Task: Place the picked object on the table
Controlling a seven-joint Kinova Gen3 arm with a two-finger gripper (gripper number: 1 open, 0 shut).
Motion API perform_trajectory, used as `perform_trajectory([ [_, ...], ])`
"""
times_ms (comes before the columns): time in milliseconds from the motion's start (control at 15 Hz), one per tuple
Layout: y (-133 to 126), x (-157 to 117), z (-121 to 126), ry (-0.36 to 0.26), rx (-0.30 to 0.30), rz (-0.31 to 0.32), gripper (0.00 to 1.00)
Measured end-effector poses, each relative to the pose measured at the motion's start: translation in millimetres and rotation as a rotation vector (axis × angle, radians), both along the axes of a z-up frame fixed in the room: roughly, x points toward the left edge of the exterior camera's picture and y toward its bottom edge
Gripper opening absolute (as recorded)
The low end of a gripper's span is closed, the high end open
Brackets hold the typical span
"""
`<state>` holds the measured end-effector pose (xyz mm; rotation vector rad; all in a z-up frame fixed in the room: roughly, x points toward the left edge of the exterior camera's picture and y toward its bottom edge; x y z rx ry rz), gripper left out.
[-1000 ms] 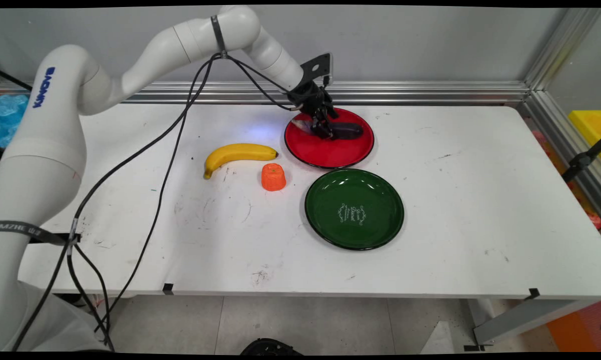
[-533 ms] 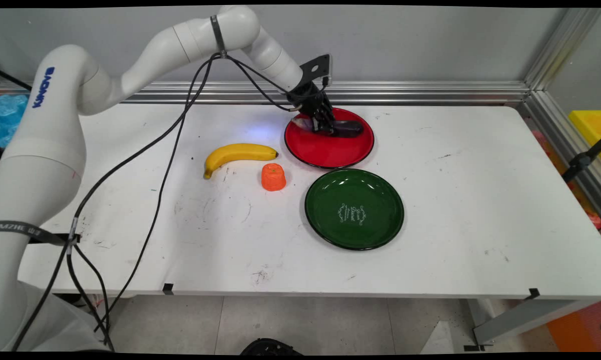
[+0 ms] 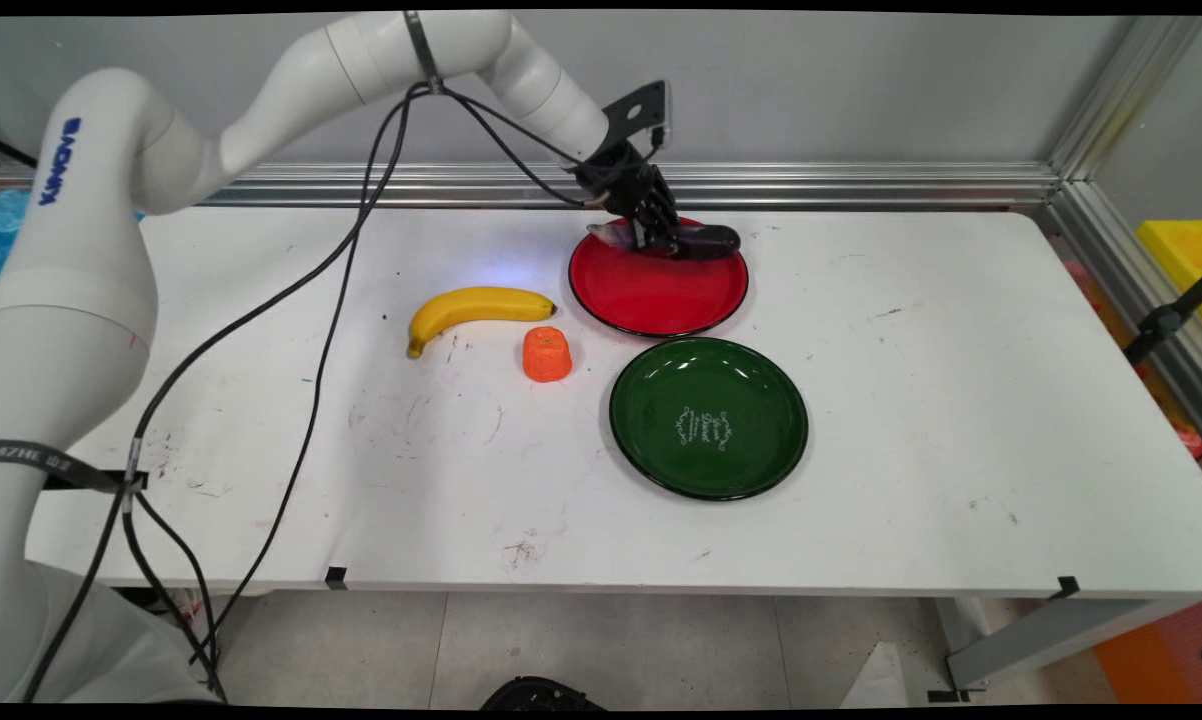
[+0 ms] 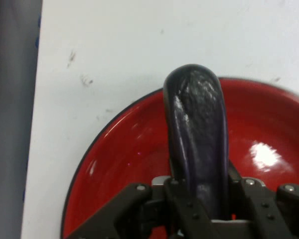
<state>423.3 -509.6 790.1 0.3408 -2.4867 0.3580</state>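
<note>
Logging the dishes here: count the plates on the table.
2. The red plate lies at the back under the gripper holding an eggplant; the green plate is nearer, right of centre.

White rounded-link arm (image 3: pixel 91 260), blue KINOVA lettering, black cables (image 3: pixel 331 270) strapped along it by dark bands, black bracket at wrist, black screw-studded two-finger gripper (image 3: pixel 658 232).

**A white table in a plain room**

A white table (image 3: pixel 861 300) with small dark scuff marks stands against a grey wall (image 3: pixel 861 90). An aluminium rail (image 3: pixel 861 185) runs along the wall and turns at the right corner. Under the table, the floor (image 3: pixel 661 650) has pale tiles. A yellow box (image 3: pixel 1176 255) is at the right edge.
</note>
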Motion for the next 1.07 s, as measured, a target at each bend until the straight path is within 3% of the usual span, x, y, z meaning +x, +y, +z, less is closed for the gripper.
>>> perform_trajectory([
  [467, 65, 1, 51, 0.016, 0.033, 0.037, 0.0],
  [1067, 153, 51, 61, -0.037, 0.088, 0.015, 0.0],
])
